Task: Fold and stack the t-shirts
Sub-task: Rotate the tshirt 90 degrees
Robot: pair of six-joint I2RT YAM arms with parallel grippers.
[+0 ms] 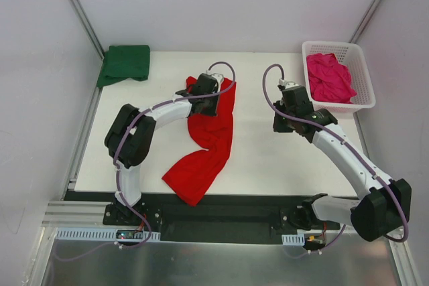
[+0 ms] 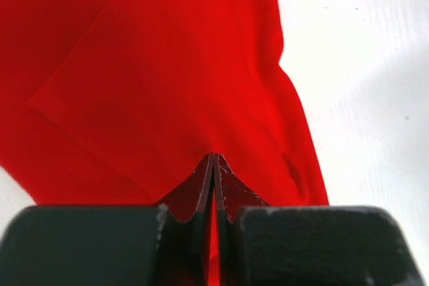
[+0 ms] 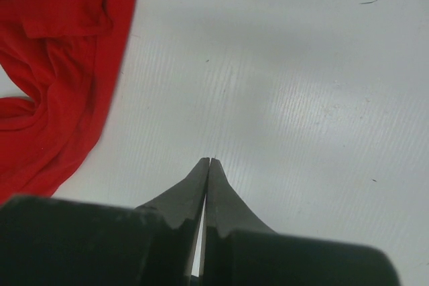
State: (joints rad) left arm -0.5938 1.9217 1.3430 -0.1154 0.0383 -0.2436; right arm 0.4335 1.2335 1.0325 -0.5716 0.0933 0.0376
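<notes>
Well to the left of the bright red cloth t-shirt (image 1: 209,135) and farther back, you have the dark green cloth t-shirt (image 1: 125,63), lying folded at the white table's (image 1: 268,159) far corner. Your left gripper (image 2: 213,165) sits over the red shirt's far end with its jaws pressed together; you cannot tell whether any cloth is pinched. The red shirt lies rumpled in a long strip. Just right of it, your right gripper (image 3: 208,169) is closed on nothing above bare table. Farther right, the white plastic lattice basket (image 1: 367,75) holds the crumpled magenta-pink cloth t-shirt (image 1: 328,77)
</notes>
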